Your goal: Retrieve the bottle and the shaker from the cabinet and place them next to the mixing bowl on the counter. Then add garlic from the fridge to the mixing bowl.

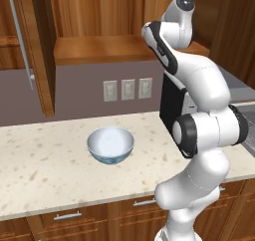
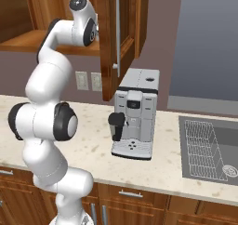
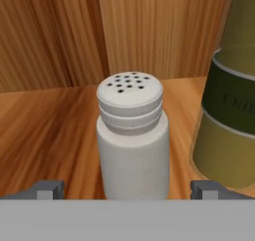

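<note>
Beside the shaker [image 3: 131, 135], bottle [image 3: 230, 100] close right, claw [image 3: 127, 190] wide.

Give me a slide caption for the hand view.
Open gripper lined up on the shaker standing beside the bottle on the cabinet shelf.

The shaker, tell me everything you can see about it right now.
The shaker is a small pale grey-white cylinder with a ribbed, slightly domed cap dotted with dark holes; it looks like matte plastic or ceramic. It stands upright on the wooden cabinet shelf, in front of the wood back panel. The olive-green bottle stands close beside it, seemingly apart. The open gripper straddles it, fingertips on either side, not yet closed on it.
</note>
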